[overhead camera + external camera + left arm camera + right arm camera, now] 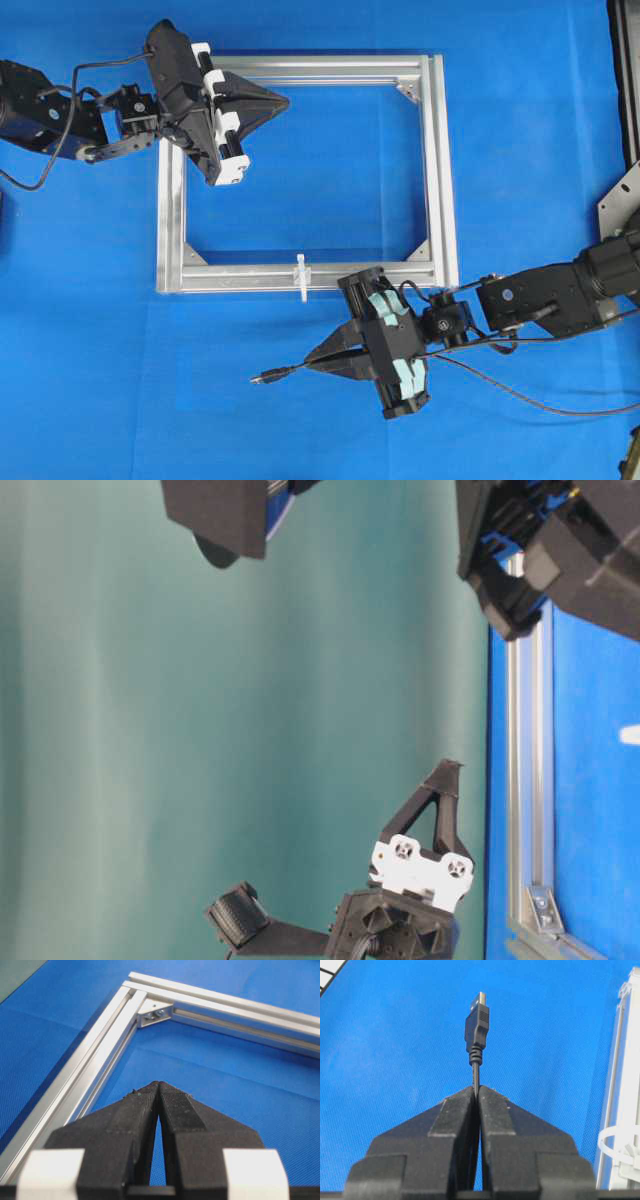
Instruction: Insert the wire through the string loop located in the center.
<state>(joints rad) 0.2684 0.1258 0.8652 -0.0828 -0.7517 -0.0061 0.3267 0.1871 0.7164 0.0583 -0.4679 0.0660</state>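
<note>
Right hand (318, 362) is pinching the wire (272, 377) just behind its plug, jaws clamped; I'm carrying it, near the string loop (301, 276) on the frame's bar. Next I'm needing to aim the plug through it.

**Silver frame on blue cloth**

Lying flat on a blue cloth (100, 380): a rectangular aluminium frame (440, 170) built of four slotted silver bars, open in the middle so that the blue shows through. Braced at the inner corners by small silver triangular brackets (408, 90), one seen close with screws in the left wrist view (155, 1012). Beyond the cloth, in the table-level view, a plain teal backdrop (150, 730).
</note>
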